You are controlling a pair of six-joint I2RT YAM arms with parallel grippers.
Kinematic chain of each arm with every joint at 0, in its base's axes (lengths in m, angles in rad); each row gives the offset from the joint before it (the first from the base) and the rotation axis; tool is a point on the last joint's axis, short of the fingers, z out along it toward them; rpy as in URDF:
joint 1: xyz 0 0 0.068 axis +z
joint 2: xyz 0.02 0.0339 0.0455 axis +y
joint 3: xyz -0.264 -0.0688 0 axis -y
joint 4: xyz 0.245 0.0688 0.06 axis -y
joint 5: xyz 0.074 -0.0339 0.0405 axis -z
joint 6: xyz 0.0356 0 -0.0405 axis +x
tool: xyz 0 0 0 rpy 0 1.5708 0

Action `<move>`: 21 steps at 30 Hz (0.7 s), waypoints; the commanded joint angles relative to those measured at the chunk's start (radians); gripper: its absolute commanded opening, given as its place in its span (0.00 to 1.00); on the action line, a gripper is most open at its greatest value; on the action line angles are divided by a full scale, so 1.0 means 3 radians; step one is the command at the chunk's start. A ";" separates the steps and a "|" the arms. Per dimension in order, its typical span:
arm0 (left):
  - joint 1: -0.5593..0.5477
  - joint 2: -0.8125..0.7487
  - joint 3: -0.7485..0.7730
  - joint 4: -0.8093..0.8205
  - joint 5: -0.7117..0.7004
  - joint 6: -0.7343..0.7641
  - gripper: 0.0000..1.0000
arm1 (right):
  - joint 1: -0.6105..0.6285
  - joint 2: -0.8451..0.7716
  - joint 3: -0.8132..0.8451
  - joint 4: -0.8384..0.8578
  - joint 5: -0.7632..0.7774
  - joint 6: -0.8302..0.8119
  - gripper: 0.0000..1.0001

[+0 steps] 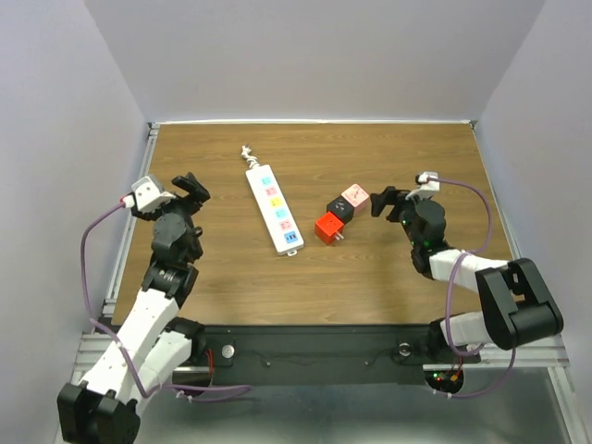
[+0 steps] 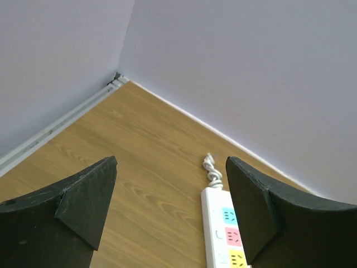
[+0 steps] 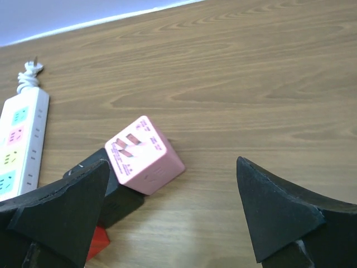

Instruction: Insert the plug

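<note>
A white power strip (image 1: pixel 274 209) with coloured sockets lies in the middle of the wooden table; its far end (image 2: pixel 223 226) and coiled cord (image 2: pixel 211 169) show in the left wrist view, and its end (image 3: pixel 21 139) in the right wrist view. Three cube plugs sit in a row right of it: pink (image 1: pixel 355 198) (image 3: pixel 145 154), black (image 1: pixel 339 208) (image 3: pixel 114 198) and red (image 1: pixel 327 227) (image 3: pixel 98 244). My left gripper (image 1: pixel 190 188) (image 2: pixel 171 162) is open, left of the strip. My right gripper (image 1: pixel 387 201) (image 3: pixel 173 167) is open, just right of the pink plug, holding nothing.
Pale walls close the table (image 1: pixel 370 157) at the back and both sides. A metal rail (image 1: pixel 129 231) runs along its left edge. Bare wood lies between the strip and the left gripper and behind the plugs.
</note>
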 commanded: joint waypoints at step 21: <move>-0.0168 0.1023 0.0536 0.0314 0.0521 0.0172 0.90 | 0.0873 0.0653 0.0767 -0.0317 -0.0825 -0.0646 1.00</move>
